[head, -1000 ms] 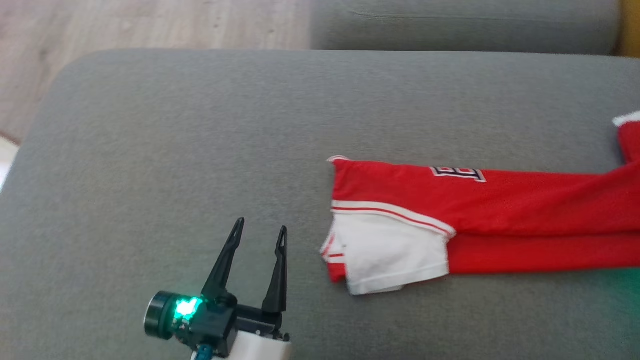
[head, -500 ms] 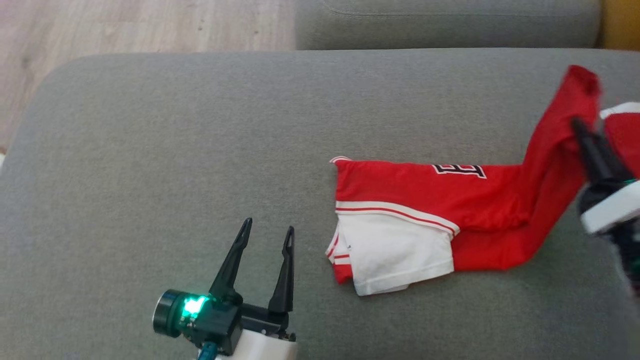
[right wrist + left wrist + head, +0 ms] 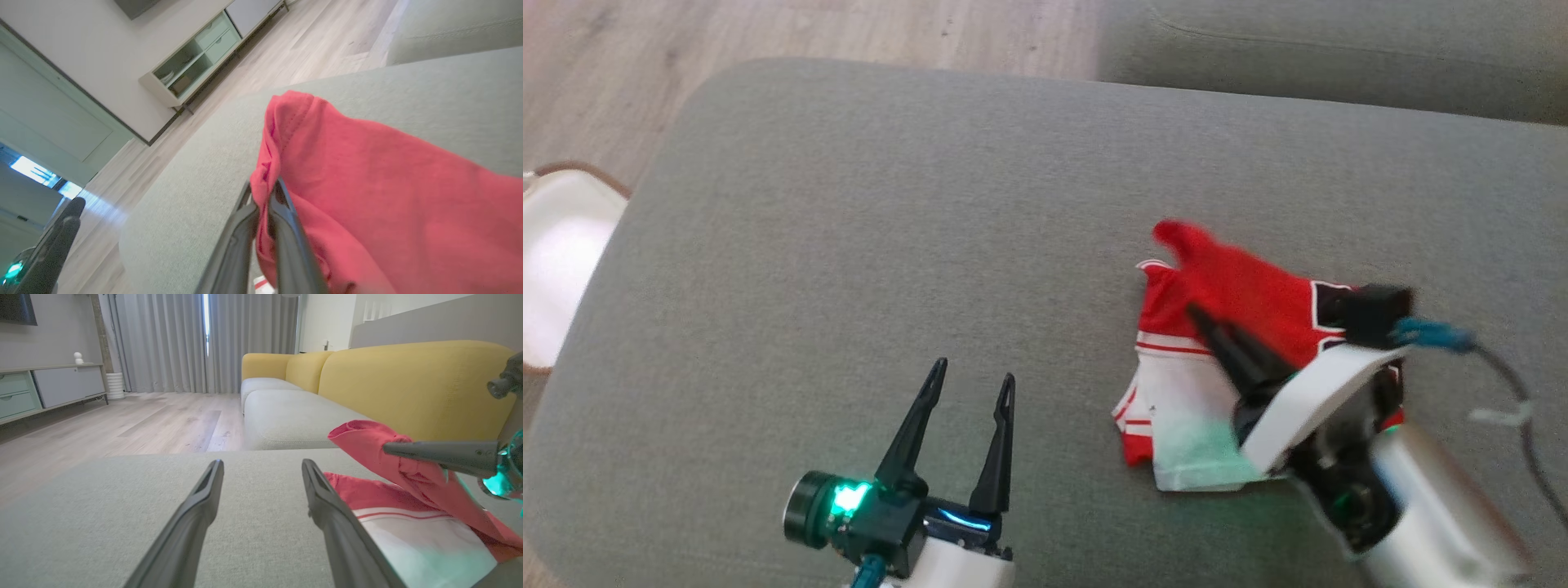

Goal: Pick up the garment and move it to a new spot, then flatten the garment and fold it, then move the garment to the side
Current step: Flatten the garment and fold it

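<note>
The garment [image 3: 1176, 392] is a red and white jersey lying on the grey cushion [image 3: 931, 204], right of centre. Its red end [image 3: 1233, 286] is lifted and doubled back over the white part. My right gripper [image 3: 1196, 314] is shut on that red fabric, fingers pointing up-left over the garment. In the right wrist view the gripper [image 3: 263, 190] pinches a bunched red fold [image 3: 367, 175]. My left gripper [image 3: 972, 380] stands open on the cushion to the garment's left, holding nothing. The left wrist view shows its gripper [image 3: 261, 465] apart from the red fold [image 3: 367, 441].
Wood floor [image 3: 768, 33] lies beyond the cushion's far and left edges. A white round object [image 3: 556, 261] sits at the far left. A second grey cushion [image 3: 1339, 57] is at the back right, with a yellow sofa back [image 3: 408, 384] behind. A low cabinet [image 3: 196, 61] stands by the wall.
My right gripper has come in from the right, carrying the garment's red end up and leftward over the rest. The head camera has shifted. The left gripper stays open in place.
</note>
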### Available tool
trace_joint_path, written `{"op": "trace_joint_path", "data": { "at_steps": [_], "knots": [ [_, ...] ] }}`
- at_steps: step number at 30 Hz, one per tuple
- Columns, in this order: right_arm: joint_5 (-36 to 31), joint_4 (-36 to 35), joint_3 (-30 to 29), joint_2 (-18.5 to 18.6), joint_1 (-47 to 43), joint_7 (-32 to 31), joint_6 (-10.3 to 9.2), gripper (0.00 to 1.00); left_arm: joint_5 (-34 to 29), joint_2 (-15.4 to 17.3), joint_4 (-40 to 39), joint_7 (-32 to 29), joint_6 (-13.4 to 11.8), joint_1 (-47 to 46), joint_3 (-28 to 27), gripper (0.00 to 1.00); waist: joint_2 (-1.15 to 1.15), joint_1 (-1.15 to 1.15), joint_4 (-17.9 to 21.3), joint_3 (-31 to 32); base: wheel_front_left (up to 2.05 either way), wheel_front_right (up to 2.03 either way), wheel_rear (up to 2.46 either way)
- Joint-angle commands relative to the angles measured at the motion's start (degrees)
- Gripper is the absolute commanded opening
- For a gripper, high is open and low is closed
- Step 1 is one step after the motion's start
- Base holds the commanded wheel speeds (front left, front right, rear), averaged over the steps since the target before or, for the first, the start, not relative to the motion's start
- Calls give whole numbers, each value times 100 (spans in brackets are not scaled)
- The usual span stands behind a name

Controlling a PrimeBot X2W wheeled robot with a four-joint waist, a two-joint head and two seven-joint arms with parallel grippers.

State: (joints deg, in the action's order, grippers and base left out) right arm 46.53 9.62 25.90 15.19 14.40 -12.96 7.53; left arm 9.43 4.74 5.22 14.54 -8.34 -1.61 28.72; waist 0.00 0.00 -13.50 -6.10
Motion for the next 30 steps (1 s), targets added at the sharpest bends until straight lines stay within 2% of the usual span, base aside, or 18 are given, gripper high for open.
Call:
{"op": "trace_joint_path", "data": {
  "at_steps": [1, 2, 3, 4, 8, 13, 15, 22, 26, 30],
  "knots": [
    [-72, -125, 107, -71, 51, 4, -4, 0, -43, -59, -145, 46, 28, -47, -206, 100, 0, 0, -99, 17, 0, 0, 0],
    [-153, -16, 187, -172, 44, 14, -4, 7, -45, -67, -113, 46, 47, -32, -210, 100, 0, 0, -141, 26, 0, 0, 0],
    [-231, 89, 279, -277, 40, 30, -4, 47, -46, -75, -84, 46, 59, -15, -223, 100, 0, 0, -175, 32, 0, 0, 0],
    [-279, 186, 351, -387, 36, 63, -4, 100, -42, -83, -58, 46, 65, 3, -243, 100, 0, 0, -202, 40, 0, 0, 0],
    [-297, 424, 497, -705, 14, 266, -4, 100, -4, -111, 62, 46, 116, 91, -308, 100, 0, 0, -261, 106, 0, 0, 0],
    [-448, 363, 303, -505, -81, 759, -4, 100, 94, -129, 182, 46, 165, 243, -457, 100, 0, 0, -142, 342, 0, 0, 0],
    [-941, 338, -55, -188, -191, 1260, -4, 100, 161, -135, 176, 46, 174, 350, -607, 100, 0, 0, 36, 538, 0, 0, 0],
    [-1970, 19, -1158, 269, -732, 2053, -4, 100, 28, -115, -54, 46, 70, 537, -941, 100, 0, 0, 489, 851, 0, 0, 0],
    [-2216, -313, -1698, 309, -1286, 2357, -4, 100, -79, -69, -151, 46, 68, 670, -1049, 100, 0, 0, 666, 1028, 0, 0, 0],
    [-2659, -468, -1911, 257, -1977, 2597, -4, 100, -174, -34, -222, 46, -10, 876, -1124, 100, 0, 0, 805, 1268, 0, 0, 0]
  ]
}}
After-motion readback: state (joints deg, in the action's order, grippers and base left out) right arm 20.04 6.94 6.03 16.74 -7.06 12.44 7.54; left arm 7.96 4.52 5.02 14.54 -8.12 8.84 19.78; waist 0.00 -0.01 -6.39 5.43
